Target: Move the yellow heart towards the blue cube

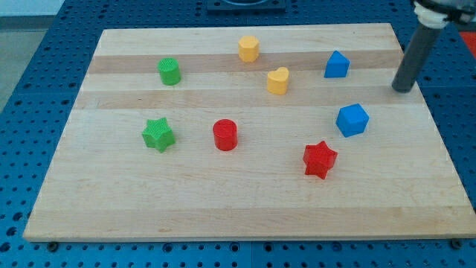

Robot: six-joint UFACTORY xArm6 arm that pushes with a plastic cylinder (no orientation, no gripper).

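The yellow heart (277,80) lies on the wooden board (245,208) right of the top centre. The blue cube (352,120) lies to its lower right, well apart from it. My tip (402,89) is at the board's right edge, to the upper right of the blue cube and far to the right of the yellow heart. It touches no block.
A second blue block (337,65) lies between the heart and my tip, near the top. A yellow block (248,48) is at the top centre. A red star (320,159), a red cylinder (224,135), a green star (158,134) and a green cylinder (169,71) lie elsewhere.
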